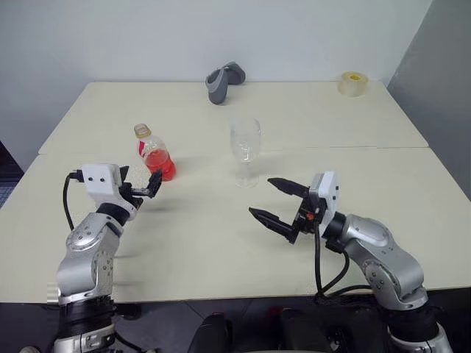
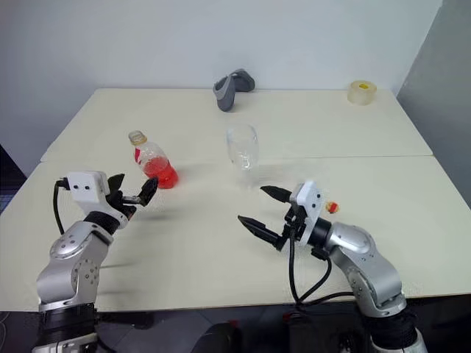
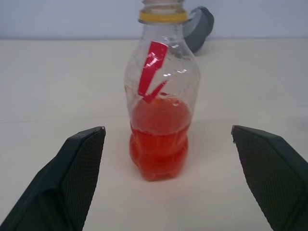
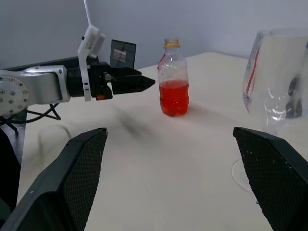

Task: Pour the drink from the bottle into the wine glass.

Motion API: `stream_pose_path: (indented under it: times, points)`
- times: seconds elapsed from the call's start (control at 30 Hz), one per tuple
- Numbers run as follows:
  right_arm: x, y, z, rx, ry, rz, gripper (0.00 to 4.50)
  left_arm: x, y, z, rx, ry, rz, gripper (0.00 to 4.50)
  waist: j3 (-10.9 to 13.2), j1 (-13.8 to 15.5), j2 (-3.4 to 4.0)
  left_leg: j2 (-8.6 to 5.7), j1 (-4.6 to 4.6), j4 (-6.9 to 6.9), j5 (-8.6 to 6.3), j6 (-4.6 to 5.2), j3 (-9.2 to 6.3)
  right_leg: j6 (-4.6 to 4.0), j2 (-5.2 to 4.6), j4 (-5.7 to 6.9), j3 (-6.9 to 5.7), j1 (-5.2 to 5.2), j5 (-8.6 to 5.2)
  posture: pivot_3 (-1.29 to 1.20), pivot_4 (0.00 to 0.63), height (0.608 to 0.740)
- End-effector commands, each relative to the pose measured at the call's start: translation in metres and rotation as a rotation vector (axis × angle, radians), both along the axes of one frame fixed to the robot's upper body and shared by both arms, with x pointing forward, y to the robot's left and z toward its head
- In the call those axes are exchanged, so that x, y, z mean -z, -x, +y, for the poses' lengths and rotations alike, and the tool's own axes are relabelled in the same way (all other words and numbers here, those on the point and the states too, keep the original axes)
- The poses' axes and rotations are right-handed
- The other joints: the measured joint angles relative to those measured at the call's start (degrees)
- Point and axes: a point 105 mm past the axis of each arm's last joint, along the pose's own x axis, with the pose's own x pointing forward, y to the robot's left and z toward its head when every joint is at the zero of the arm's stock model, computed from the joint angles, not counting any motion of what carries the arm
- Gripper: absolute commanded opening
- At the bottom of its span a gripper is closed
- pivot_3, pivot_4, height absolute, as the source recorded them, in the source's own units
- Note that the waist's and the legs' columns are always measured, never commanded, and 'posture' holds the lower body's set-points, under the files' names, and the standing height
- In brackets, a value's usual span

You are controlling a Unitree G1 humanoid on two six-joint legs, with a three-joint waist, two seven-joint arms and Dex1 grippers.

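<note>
The head views take in the whole pale desk (image 1: 221,243): the bottle (image 1: 154,153) stands upright on the robot's left half, the wine glass (image 1: 245,151) stands upright to the right of it near the middle, and the two are apart. Far back on the desk lie a grey object (image 1: 223,81) and a roll of clear tape (image 1: 353,83) at the far right corner. In the right eye view a small red-and-yellow cap (image 2: 331,207) lies on the desk just beside the right claw's white housing (the left eye view has it tucked against the claw).

The left wrist view looks straight at the bottle from close up: its neck is open with a yellow ring around it, a red mark runs down its side, and the drink (image 3: 159,139) fills roughly the lower half. The grey object peeks out behind the neck.

The right wrist view shows the wine glass large at one side, its bowl empty and its foot on the desk, with the bottle farther off and the left claw (image 4: 139,83) pointing at it from the side.

The left claw (image 1: 147,187) is spread wide, just short of the bottle, touching nothing. The right claw (image 1: 276,198) is also spread wide, empty, hanging above the desk in front of the wine glass without touching it.
</note>
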Motion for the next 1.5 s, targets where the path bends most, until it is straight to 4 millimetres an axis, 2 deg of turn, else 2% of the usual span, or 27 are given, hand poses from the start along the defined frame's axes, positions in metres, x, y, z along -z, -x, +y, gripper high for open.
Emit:
stream_pose_path:
  times: [0.03,0.23,0.53,0.83,1.17,1.5]
  points:
    - [-0.012,0.001,0.004,-0.007,-0.036,-0.034,4.46,-0.011,-0.006,0.007,-0.024,-0.023,-0.058,4.5,0.0,0.03,0.0,0.0,-0.01,0.0,0.0,0.0,0.0,0.0,0.0,-0.01,0.0,0.0,0.0,0.0,0.15,0.74]
    - [-0.01,0.001,0.008,-0.002,-0.041,-0.029,4.46,-0.013,-0.018,0.011,-0.002,-0.033,-0.063,4.5,0.01,0.02,-0.01,-0.02,-0.04,0.01,0.0,0.0,-0.03,0.0,-0.01,0.0,-0.04,-0.02,0.0,0.0,0.15,0.74]
    - [-0.014,-0.004,0.006,0.043,-0.037,-0.052,4.46,-0.014,-0.039,-0.001,0.107,-0.066,-0.043,4.5,0.01,0.0,-0.02,-0.02,-0.05,0.01,0.01,-0.02,-0.07,0.0,-0.01,-0.01,-0.09,-0.01,0.0,0.0,0.15,0.74]
    - [-0.013,-0.005,0.005,0.058,-0.037,-0.046,4.46,-0.02,-0.057,0.0,0.128,-0.1,-0.044,4.5,0.02,0.0,-0.04,-0.02,-0.23,0.03,0.03,-0.05,-0.08,0.0,-0.01,0.01,-0.1,-0.21,0.01,0.0,0.15,0.74]
    - [-0.014,-0.004,0.005,0.064,-0.032,-0.049,4.46,-0.001,-0.072,-0.003,0.167,-0.123,-0.01,4.5,0.02,0.01,-0.04,-0.04,-0.71,0.14,0.13,-0.22,-0.17,0.0,-0.02,0.02,-0.24,-0.58,0.01,0.0,0.15,0.74]
    - [-0.015,-0.005,0.005,0.081,-0.028,-0.056,4.46,-0.011,-0.085,-0.007,0.173,-0.112,-0.057,4.5,0.02,-0.06,-0.05,-0.07,-0.79,0.18,0.12,-0.2,-0.26,0.0,-0.04,0.02,-0.35,-0.59,0.02,0.0,0.15,0.74]
